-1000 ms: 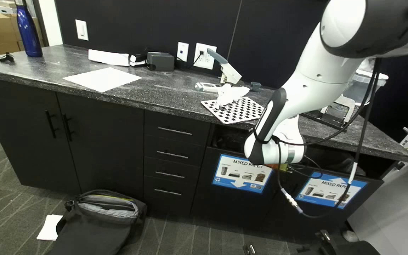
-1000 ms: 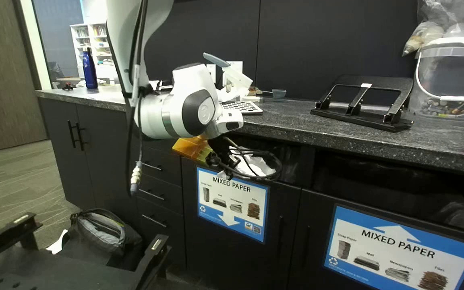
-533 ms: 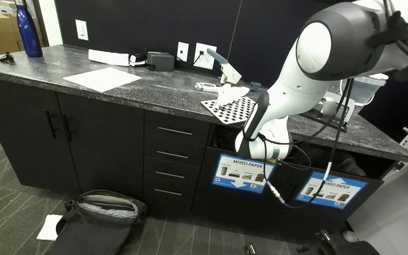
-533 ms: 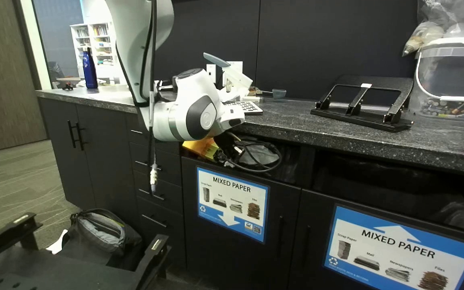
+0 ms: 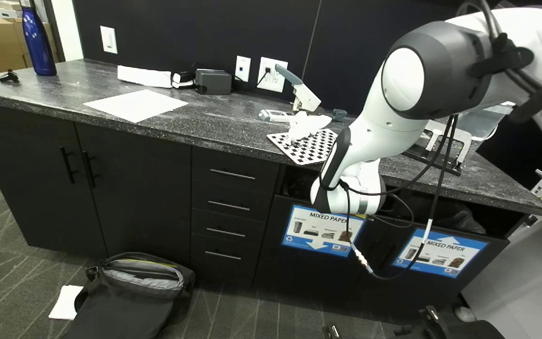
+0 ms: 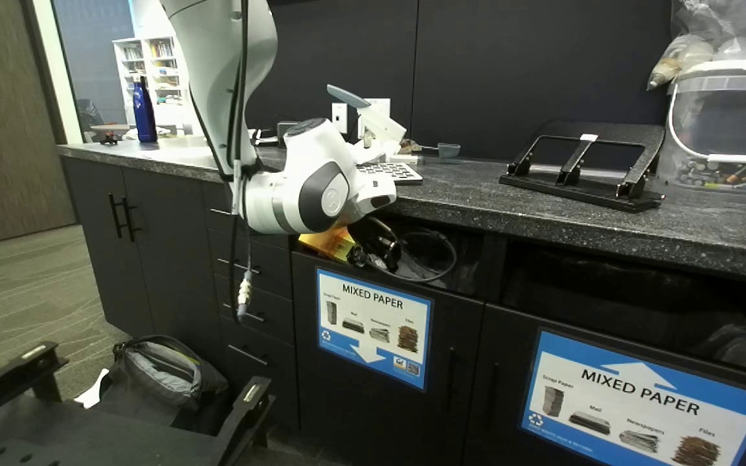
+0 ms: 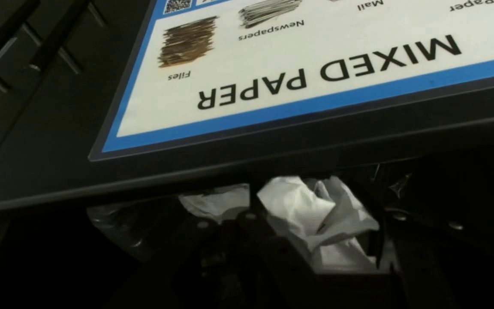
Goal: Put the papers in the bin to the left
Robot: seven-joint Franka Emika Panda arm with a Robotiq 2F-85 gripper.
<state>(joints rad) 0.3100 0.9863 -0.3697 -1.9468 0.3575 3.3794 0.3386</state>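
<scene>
The gripper (image 7: pixel 317 210) is at the opening of the bin (image 6: pixel 373 404), below the front edge of the counter (image 6: pixel 541 223). Its two fingers (image 7: pixel 251 223) stand apart, and a crumpled wad (image 7: pixel 298 201) shows between them; whether they press on it or it lies free beyond them, I cannot tell. The wad is on the inner side of the bin's front rim. A white scrap (image 7: pixel 219 201) shows just beside it, past one finger; whether the two are joined is unclear. The bin's label (image 6: pixel 373 330) is near the gripper, upside down in the wrist view.

In an exterior view a cable (image 6: pixel 454 259) loops beside the gripper, and an orange piece (image 6: pixel 327 244) shows under the arm (image 6: pixel 315 200). A second bin (image 6: pixel 506 369) is just right of the first.

Up on the counter, a checkered board (image 5: pixel 315 147) reaches the front edge with one corner. A second wad (image 5: pixel 306 125) rests on it, apart from the gripper. Toward the right end are a stand (image 6: pixel 574 188) and a clear bucket (image 6: pixel 723 123). Farther left, a flat sheet (image 5: pixel 134 104) lies near the front edge, and a bottle (image 5: pixel 39 42) stands upright near the left edge.
</scene>
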